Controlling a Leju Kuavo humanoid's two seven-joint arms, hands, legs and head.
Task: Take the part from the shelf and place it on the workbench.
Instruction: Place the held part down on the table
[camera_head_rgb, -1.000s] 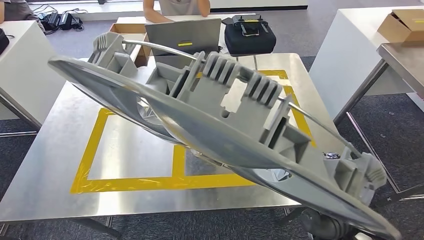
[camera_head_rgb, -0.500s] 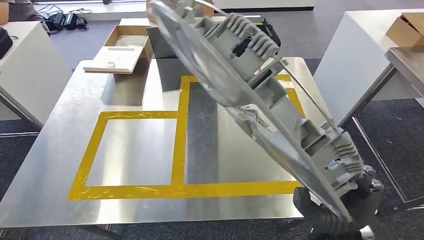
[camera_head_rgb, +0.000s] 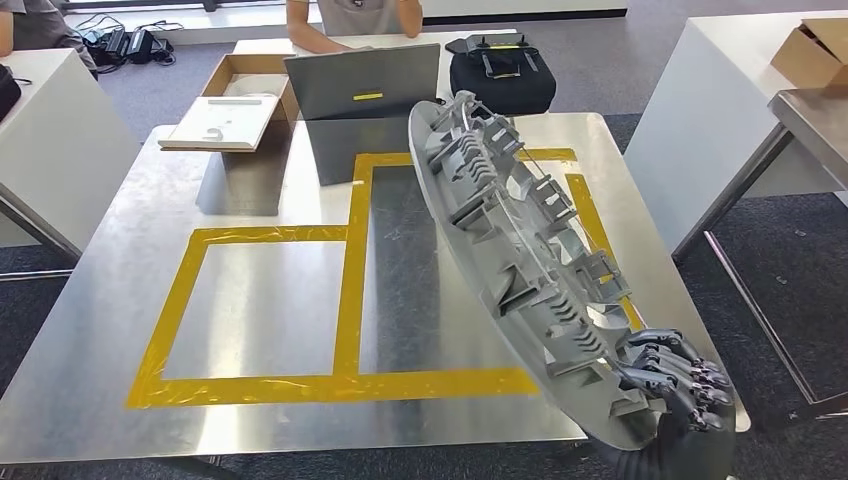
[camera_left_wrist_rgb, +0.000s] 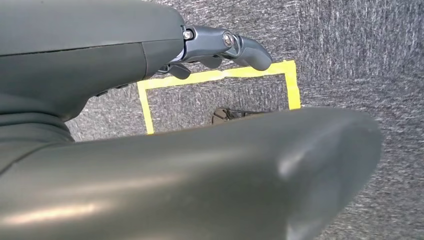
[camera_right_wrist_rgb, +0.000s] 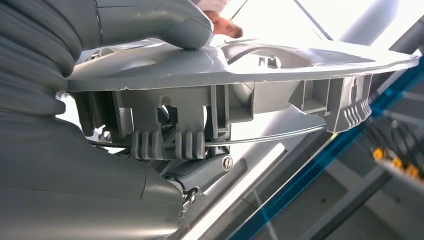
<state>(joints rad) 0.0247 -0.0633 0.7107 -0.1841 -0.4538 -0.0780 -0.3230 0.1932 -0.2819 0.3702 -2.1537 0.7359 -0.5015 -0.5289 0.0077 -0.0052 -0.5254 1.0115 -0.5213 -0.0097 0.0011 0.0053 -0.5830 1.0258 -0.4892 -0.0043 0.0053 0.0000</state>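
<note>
So I've got the part (camera_head_rgb: 520, 250) in my right hand (camera_head_rgb: 675, 375), gripped at its near end, thumb on the smooth face and fingers curled into the ribbed side. It's a long grey plastic piece, tilted on edge and held up over the right side of the workbench (camera_head_rgb: 260, 300), above the yellow tape squares (camera_head_rgb: 352, 270). My left hand (camera_left_wrist_rgb: 220, 47) hangs down over grey carpet with nothing in it, fingers open. A person (camera_head_rgb: 350, 15) sits behind a laptop (camera_head_rgb: 365, 90) at the far end.
</note>
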